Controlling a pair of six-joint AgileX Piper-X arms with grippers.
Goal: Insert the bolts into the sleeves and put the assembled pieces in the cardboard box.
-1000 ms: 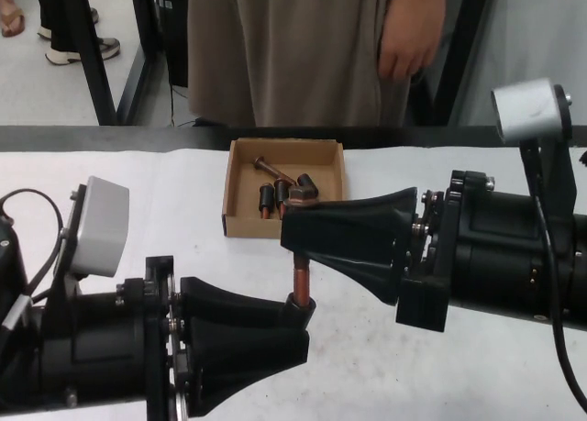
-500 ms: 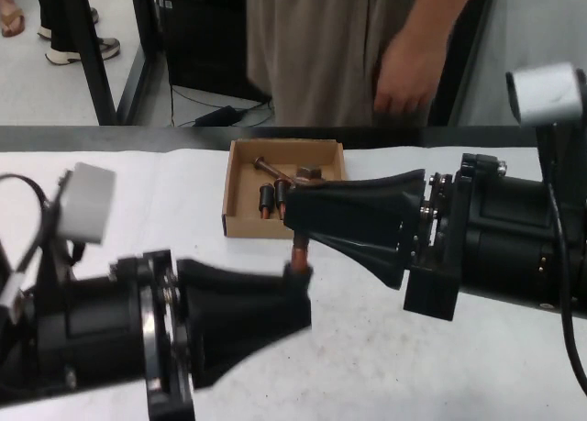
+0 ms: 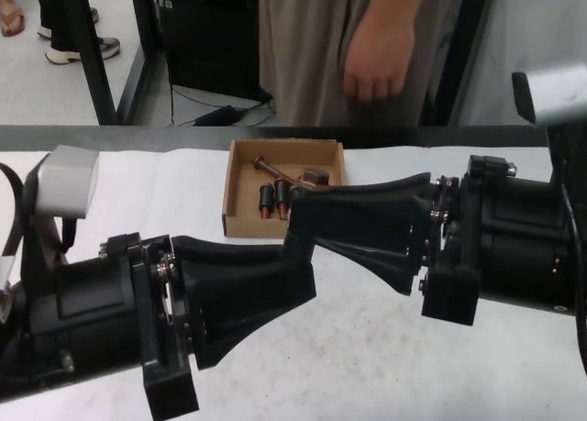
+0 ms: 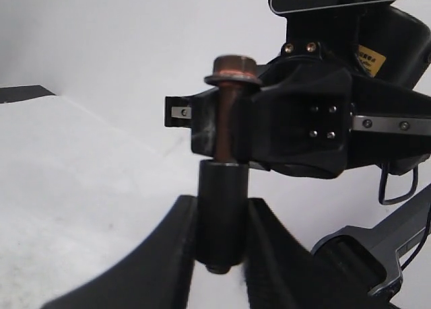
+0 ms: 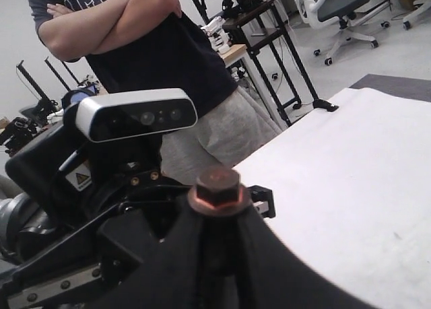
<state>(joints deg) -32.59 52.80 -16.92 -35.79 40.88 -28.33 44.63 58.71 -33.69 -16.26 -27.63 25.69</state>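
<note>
Insertion is under way, by my judgement. The left end effector (image 4: 221, 245) is clenched on the black sleeve (image 4: 221, 208), which stands upright. The right end effector (image 4: 225, 132) grasps the bolt (image 4: 234, 70), whose shank enters the sleeve's top with a stretch bare below the head. To finish well, hold shank and bore in line and press straight down until the flange seats. The bolt is copper-toned with a flanged hex head, and the sleeve is matte. Both hang above the table (image 3: 385, 366), near the cardboard box (image 3: 240, 223).

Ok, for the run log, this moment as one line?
left gripper: holds sleeve | right gripper: holds bolt | bolt: partly in sleeve | cardboard box: pieces inside
</note>
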